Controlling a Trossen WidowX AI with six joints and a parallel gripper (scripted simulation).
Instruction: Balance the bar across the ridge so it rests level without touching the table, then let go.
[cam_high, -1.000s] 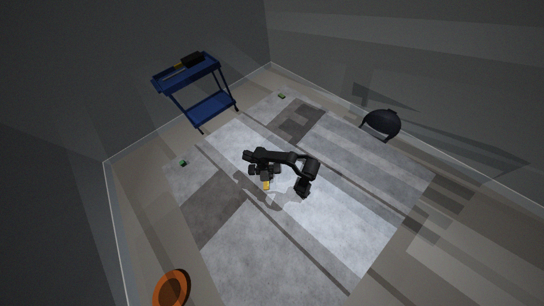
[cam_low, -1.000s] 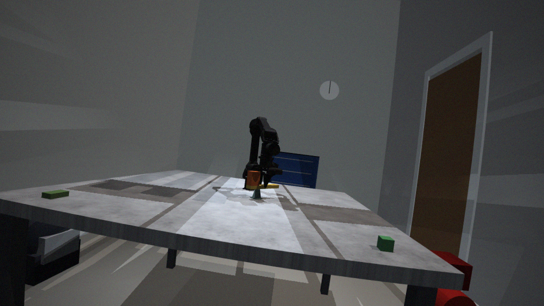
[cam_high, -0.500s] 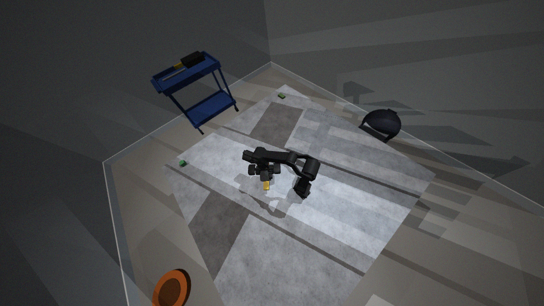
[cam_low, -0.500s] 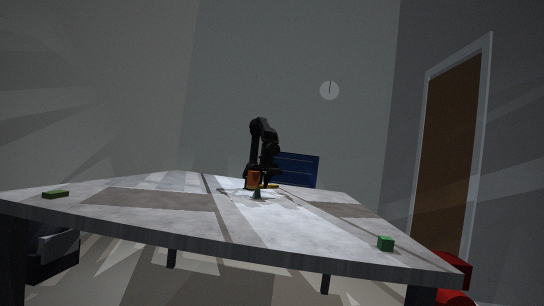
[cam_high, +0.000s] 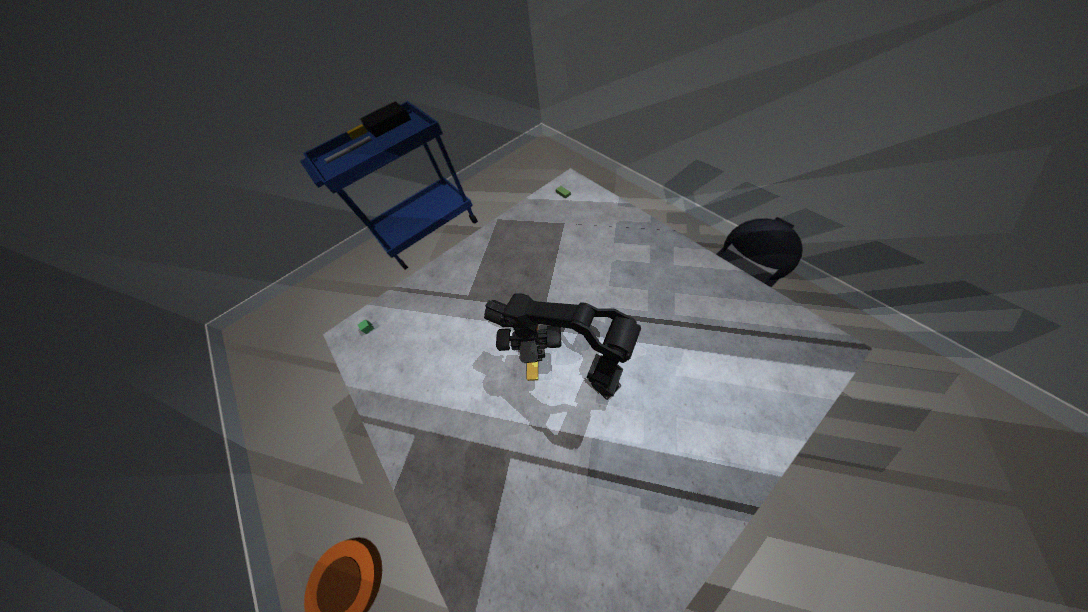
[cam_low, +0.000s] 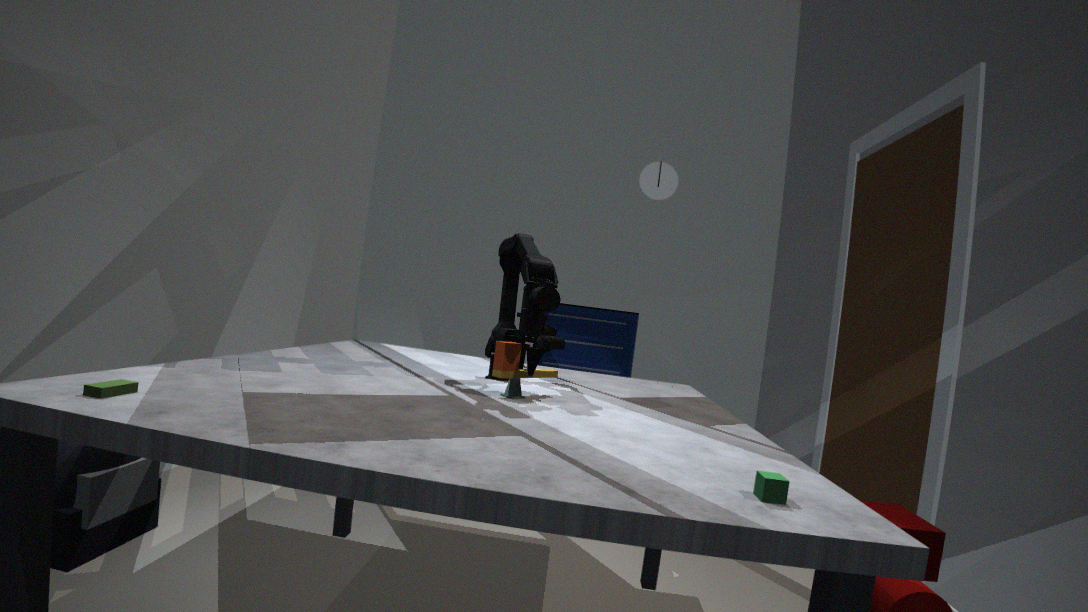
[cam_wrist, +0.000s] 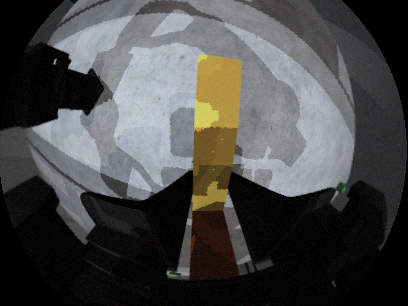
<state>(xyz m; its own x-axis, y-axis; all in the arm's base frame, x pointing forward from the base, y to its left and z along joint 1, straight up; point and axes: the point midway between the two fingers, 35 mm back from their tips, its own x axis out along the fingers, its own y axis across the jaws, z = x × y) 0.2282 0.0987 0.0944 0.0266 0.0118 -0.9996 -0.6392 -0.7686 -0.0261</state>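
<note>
Yellow bar clamped in the gripper, low over the ridge.
From the top, the arm (cam_high: 559, 313) (cam_low: 524, 262) reaches left, with the gripper (cam_high: 530, 351) (cam_low: 531, 369) (cam_wrist: 210, 175) over the table (cam_high: 722, 411) (cam_low: 395, 479) (cam_wrist: 145, 95) and the near end of the yellow bar (cam_high: 532, 371) (cam_low: 543, 373) (cam_wrist: 218, 90) showing; a green cube (cam_high: 365, 326) (cam_low: 771, 487) lies at far left, a lime block (cam_high: 563, 191) (cam_low: 111, 388) at the far corner. In the exterior view, the bar looks roughly level above the ridge (cam_low: 513, 388), an orange block (cam_low: 507, 357) over its left end; whether bar and ridge touch, I cannot tell. In the wrist view, the fingers are clamped on the bar, which stretches away between them towards the far side.
</note>
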